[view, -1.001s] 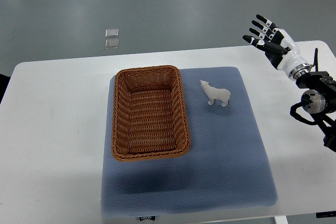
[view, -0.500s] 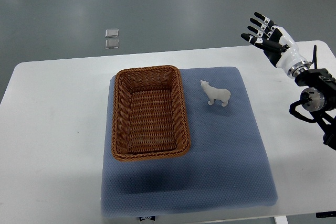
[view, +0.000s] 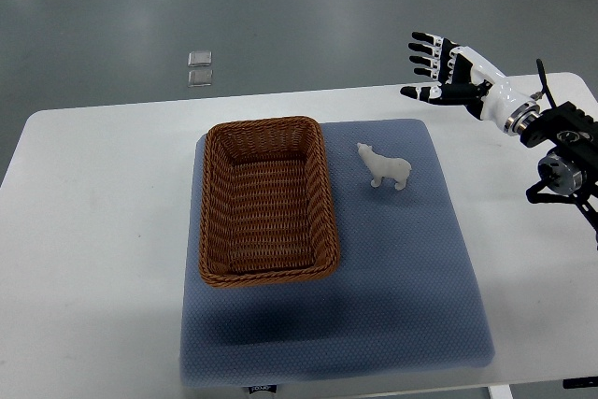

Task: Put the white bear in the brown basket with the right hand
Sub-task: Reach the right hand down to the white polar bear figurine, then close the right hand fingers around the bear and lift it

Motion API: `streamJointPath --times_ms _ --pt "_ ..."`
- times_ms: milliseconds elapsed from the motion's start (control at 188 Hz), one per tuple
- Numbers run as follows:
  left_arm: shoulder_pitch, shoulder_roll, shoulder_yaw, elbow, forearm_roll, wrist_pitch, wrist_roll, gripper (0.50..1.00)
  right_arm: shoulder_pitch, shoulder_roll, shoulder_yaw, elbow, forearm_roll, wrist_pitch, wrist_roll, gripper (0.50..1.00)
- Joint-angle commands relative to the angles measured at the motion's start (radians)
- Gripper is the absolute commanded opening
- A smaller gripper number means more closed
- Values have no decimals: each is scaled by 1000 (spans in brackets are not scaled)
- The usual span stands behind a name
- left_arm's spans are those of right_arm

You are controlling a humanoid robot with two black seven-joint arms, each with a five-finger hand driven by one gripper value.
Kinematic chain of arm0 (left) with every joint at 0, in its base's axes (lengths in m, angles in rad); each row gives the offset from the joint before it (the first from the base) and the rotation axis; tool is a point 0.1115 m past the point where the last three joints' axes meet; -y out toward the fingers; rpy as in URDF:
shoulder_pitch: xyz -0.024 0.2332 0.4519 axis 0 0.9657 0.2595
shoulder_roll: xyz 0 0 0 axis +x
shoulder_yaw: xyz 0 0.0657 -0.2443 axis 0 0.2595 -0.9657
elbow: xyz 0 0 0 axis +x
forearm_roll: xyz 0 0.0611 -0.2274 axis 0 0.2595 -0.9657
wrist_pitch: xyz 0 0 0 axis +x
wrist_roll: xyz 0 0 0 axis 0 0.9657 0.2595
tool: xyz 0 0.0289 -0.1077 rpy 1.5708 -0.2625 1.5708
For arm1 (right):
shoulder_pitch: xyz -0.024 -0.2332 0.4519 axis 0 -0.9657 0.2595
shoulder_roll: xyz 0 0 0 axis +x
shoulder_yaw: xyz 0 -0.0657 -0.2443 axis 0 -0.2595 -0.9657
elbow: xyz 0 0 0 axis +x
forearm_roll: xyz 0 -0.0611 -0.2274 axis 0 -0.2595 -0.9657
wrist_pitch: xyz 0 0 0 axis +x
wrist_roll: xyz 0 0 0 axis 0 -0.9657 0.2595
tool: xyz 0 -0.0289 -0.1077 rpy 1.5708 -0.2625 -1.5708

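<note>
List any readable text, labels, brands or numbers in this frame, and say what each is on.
No text can be read in this frame.
A small dark tag at the near edge of the blue mat carries print too small and blurred to read.
The brown basket, white bear, right hand and table show no lettering.

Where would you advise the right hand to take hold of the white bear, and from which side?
Probably across the torso, from above. The white bear stands upright on the blue mat, back exposed, legs thin. The right hand is open.
</note>
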Motion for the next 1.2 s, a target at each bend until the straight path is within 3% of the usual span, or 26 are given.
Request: streamJointPath --times_ms 0,192,532,751,1192 --pt "0 0 -1 0 0 0 0 1000 23 -28 -60 26 -125 0 0 926" --pt "0 0 -1 0 0 0 0 1000 36 -71 -143 107 -379 -4 0 924" --pt "0 0 0 0 1 0 0 1000 37 -79 -222 119 -571 -18 -6 907" --pt "0 0 0 0 1 0 0 1000 20 -68 -263 115 -594 -133 -24 893" --pt "0 0 0 0 0 0 0 1000 19 -57 -320 118 -593 -138 -57 860"
